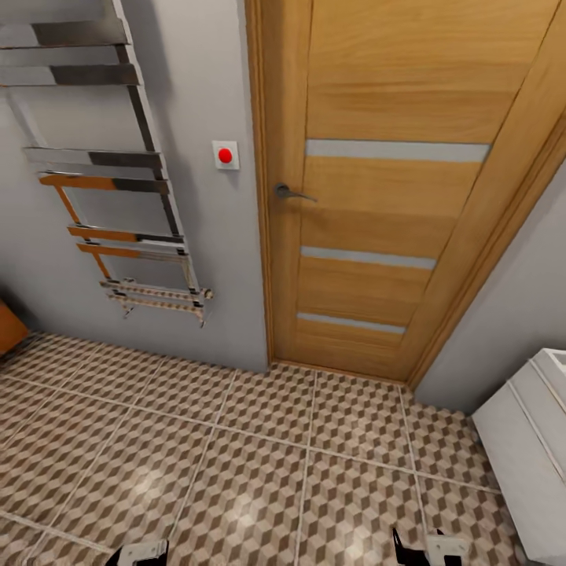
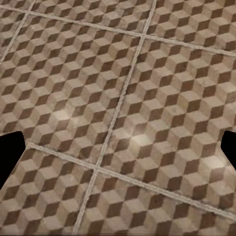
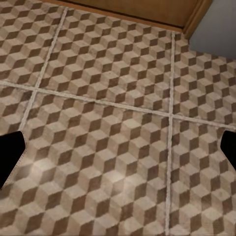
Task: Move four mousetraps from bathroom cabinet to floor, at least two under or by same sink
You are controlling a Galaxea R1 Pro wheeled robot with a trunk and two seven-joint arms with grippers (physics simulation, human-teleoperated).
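Facing a closed wooden door [image 1: 377, 196] and chrome towel rail [image 1: 110, 181] across the cube-patterned bathroom floor [image 1: 259, 464]. Left gripper [image 2: 118, 152] and right gripper [image 3: 118, 157] both spread apart, empty, above bare tiles. Orange-brown cabinet [image 1: 9, 326] corner at far left; white unit [image 1: 527, 448] at right.

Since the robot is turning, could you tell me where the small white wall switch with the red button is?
In the head view, the switch sits on the grey wall between the chrome towel radiator and the wooden door.
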